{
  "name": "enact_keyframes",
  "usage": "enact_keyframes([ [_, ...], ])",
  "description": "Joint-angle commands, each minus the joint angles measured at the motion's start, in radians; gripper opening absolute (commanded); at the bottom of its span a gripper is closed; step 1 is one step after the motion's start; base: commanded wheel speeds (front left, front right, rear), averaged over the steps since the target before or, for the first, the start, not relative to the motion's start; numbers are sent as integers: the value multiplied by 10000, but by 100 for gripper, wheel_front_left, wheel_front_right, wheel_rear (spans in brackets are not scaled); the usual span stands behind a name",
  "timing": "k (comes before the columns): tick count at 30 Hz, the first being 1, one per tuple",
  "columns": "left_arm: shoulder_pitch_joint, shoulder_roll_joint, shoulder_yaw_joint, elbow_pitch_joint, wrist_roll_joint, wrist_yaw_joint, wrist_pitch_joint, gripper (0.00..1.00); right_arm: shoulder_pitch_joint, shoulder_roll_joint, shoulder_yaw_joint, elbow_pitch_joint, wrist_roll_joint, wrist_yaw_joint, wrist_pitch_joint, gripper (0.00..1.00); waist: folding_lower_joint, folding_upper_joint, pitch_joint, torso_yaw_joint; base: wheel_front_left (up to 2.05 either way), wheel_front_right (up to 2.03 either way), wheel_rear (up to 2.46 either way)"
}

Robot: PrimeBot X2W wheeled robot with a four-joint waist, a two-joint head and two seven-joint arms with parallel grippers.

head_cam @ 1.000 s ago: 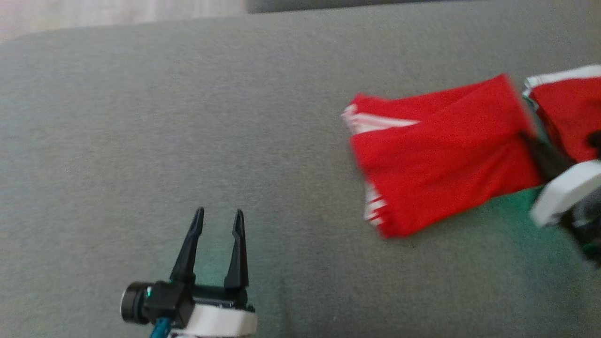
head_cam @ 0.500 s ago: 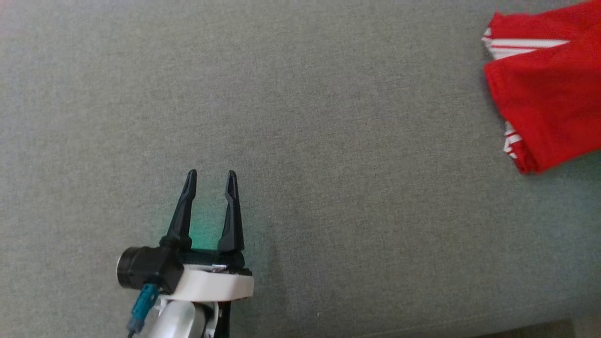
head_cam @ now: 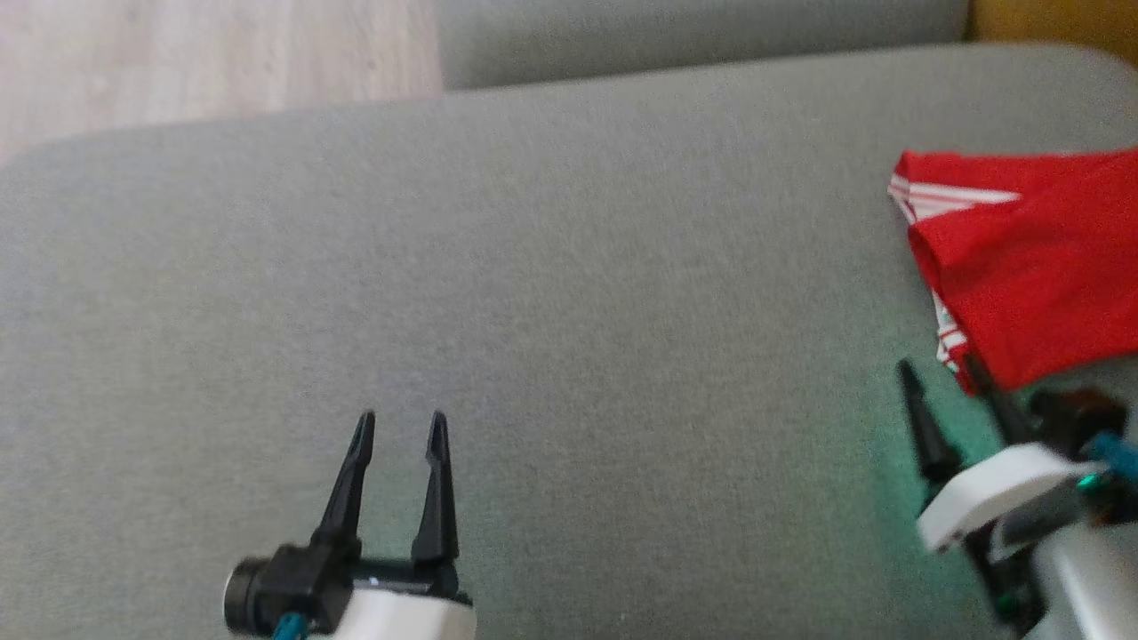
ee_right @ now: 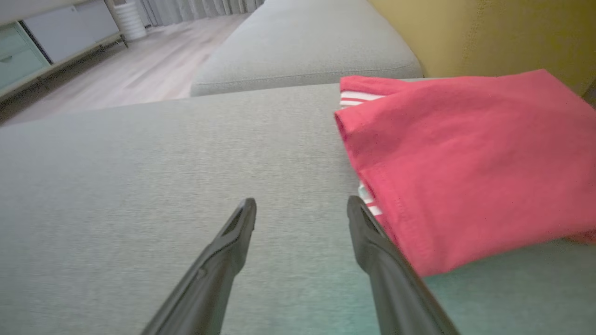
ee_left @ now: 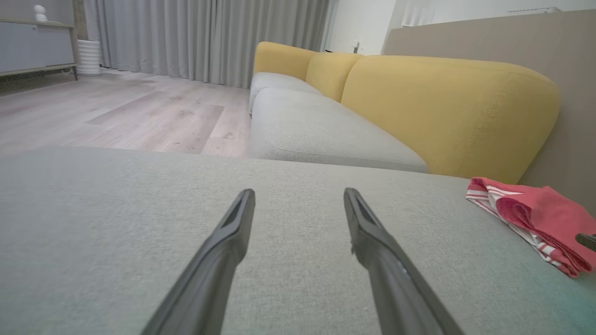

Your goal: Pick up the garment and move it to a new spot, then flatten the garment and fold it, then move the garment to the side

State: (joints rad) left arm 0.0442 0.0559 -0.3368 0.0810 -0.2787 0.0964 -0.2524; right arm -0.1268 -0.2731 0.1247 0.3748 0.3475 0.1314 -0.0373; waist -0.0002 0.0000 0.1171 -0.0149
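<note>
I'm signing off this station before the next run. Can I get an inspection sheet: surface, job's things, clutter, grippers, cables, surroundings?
Surface: grey woven-fabric sofa seat cushion, flat, bare across its middle.
Job's things: red fabric garment with white stripes, folded, lying at the cushion's right end.
Clutter: nothing seen.
Grippers: left gripper open, empty, over bare cushion; right gripper open, empty, one finger alongside the garment's near edge, contact cannot be told.
Cables: teal cable at the left wrist; teal cable at the right wrist.
Surroundings: yellow upholstered backrest, second grey seat cushion, pale wood-plank floor, grey curtains.
</note>
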Motion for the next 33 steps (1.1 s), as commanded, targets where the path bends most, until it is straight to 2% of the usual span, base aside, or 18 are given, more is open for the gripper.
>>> enact_keyframes([
  [1,-44,-57,382,-258,70,27,-93,100,22,17,231,-211,-70,-7,-332,100,2,0,-760,409,0,0,0],
  [6,674,-57,718,-281,65,-25,-93,100,935,923,523,22,-404,-7,-1859,100,2,0,-1583,701,0,0,0],
  [9,1083,-57,986,-412,128,-33,-93,100,1396,1163,551,-181,-1472,-7,-2199,100,2,0,-1887,777,0,0,0],
  [13,1632,-57,1267,-566,290,-127,-93,100,2098,1574,376,-1281,-2311,-7,-2238,100,2,0,-2167,806,0,0,0],
  [18,2080,-57,1540,-749,483,-263,-93,100,2835,1857,-22,-2179,-2685,-7,-2242,100,2,0,-2323,804,0,0,0],
  [23,2191,-57,1669,-749,487,-341,-93,100,3102,2059,-322,-2423,-2612,-7,-2243,100,2,0,-2417,847,0,0,0],
  [33,2209,-57,1741,-699,513,-374,-93,100,3124,2186,-283,-2356,-2593,-7,-2244,100,2,0,-2476,852,0,0,0],
])
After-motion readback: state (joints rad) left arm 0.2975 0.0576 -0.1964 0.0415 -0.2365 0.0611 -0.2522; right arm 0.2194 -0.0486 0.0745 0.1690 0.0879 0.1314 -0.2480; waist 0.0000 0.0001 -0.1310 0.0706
